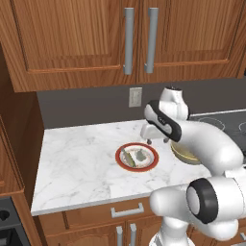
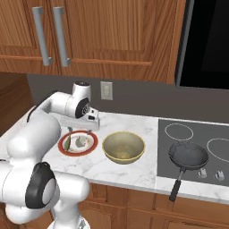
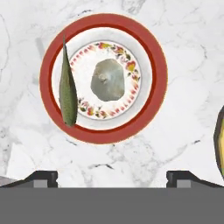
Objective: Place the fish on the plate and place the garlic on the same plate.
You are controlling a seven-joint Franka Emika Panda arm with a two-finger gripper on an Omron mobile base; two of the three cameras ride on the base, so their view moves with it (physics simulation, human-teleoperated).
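the round white plate with the broad red rim (image 3: 103, 78) sits on the white marble desk (image 3: 183, 39), and it already carries both foods the task wants there: the pale grey-white roundish garlic (image 3: 108, 80) at its centre and the slender yellowish-green fish (image 3: 68, 89) at 9 o'clock, lying across the inner edge of the rim. the gripper (image 3: 112, 177) hangs above the plate's 6 o'clock side with its jaws spread wide, holding and touching nothing, while the olive-yellow bowl (image 2: 123, 146) stands apart at 3 o'clock.
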